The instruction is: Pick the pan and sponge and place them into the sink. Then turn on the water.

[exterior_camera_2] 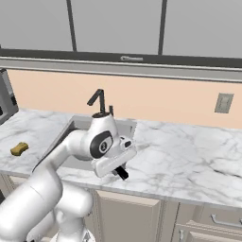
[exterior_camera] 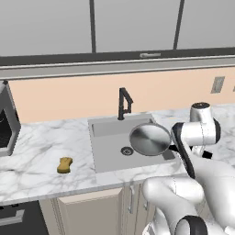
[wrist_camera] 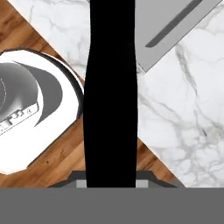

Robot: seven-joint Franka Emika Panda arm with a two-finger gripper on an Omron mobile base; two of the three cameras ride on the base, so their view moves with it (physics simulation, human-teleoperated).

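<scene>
In the left base view the robot's forearm covers the right end of the sink (exterior_camera: pixel 108 151) and the pan (exterior_camera: pixel 149 139)'s handle beyond its root; the gripper itself sits behind that forearm, so its fingers cannot be made out there; the dark appliance (exterior_camera: pixel 7 121) at the left is cut by the picture's edge. In the right base view the arm hides most of the basin and the faucet (exterior_camera_2: pixel 98 103)'s foot; the sponge (exterior_camera_2: pixel 19 149) is small but still shows its pinched shape. In the hand view the black handle (wrist_camera: pixel 111 87) runs off the top edge, and the fingertips gripping it are lost against it.
</scene>
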